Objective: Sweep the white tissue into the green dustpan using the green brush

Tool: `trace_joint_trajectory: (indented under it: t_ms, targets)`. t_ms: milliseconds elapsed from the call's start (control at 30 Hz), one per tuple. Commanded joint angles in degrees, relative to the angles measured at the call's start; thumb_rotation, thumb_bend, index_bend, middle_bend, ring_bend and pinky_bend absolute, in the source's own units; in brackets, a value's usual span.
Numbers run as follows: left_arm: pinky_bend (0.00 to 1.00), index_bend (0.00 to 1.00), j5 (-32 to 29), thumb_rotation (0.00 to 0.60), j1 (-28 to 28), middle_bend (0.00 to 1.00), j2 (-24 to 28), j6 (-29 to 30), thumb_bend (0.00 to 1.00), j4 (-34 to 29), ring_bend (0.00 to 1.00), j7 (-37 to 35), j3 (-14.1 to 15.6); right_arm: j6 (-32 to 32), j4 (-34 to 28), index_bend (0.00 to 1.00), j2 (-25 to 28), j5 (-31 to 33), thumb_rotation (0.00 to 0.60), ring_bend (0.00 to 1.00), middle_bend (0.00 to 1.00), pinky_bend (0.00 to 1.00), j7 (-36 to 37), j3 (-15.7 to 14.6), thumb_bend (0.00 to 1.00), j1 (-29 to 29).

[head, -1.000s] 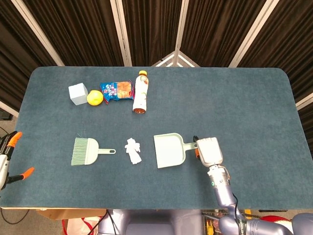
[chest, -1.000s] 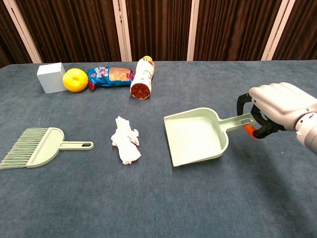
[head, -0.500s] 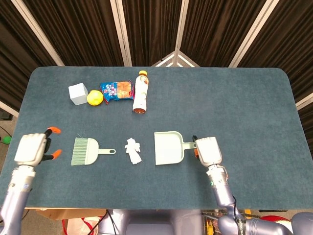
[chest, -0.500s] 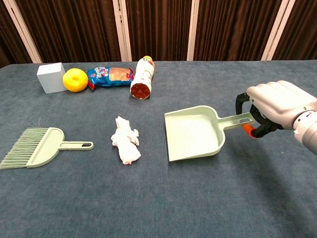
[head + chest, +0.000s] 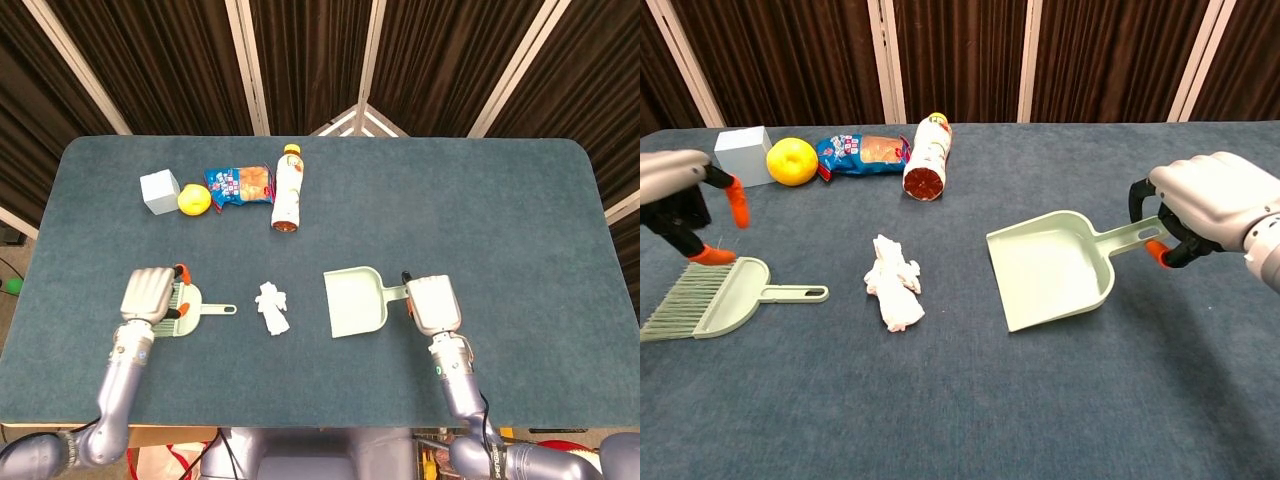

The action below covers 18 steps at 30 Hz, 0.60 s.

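The green brush [image 5: 712, 297] lies flat at the left, bristles pointing left and handle [image 5: 216, 309] pointing right. My left hand [image 5: 680, 205] hovers just over its bristle end with fingers apart, holding nothing; from the head view the left hand [image 5: 150, 294] covers part of the bristles. The crumpled white tissue [image 5: 893, 283] rests mid-table, also seen as the tissue [image 5: 271, 307]. To its right, the green dustpan [image 5: 1055, 270] sits with its open mouth toward the tissue. My right hand [image 5: 1210, 205] grips the dustpan handle, and the dustpan [image 5: 357, 301] lies left of that right hand [image 5: 431, 305].
At the back left stand a white cube [image 5: 159, 190], a yellow lemon [image 5: 194, 200], a snack bag [image 5: 238, 185] and a bottle [image 5: 287, 188] lying on its side. The blue table [image 5: 500, 200] stretches wide to the right and back.
My left hand came in from the table's left edge to above the brush. The right hand shifted the dustpan slightly right, away from the tissue.
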Motion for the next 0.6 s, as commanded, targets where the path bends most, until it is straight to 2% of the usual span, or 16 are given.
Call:
trace_joint_trajectory:
  t_ms: [33, 300, 600]
  targets:
    - [1.0, 0.47, -3.51, 0.6, -2.23, 1.0, -2.77, 0.16, 0.34, 1.19, 1.0, 2.01, -0.8, -0.16, 0.05, 0.67, 0.18, 0.13, 0.6, 0.84, 0.84, 0.86, 0.21, 0.13, 0.51, 0.06]
    - [1.0, 0.42, -8.03, 0.6, -4.91, 1.0, -6.18, 1.36, 0.37, 2.06, 1.0, 5.75, -0.19, -0.74, 0.47, 0.67, 0.98, 0.67, 0.6, 0.84, 0.84, 0.86, 1.2, 0.56, 0.51, 0.19]
    - [1.0, 0.42, -11.31, 0.6, -5.98, 1.0, -8.33, 1.73, 0.39, 3.77, 1.0, 6.06, 0.85, -1.45, 1.24, 0.67, 1.52, 1.14, 0.6, 0.84, 0.84, 0.86, 2.16, 0.73, 0.51, 0.41]
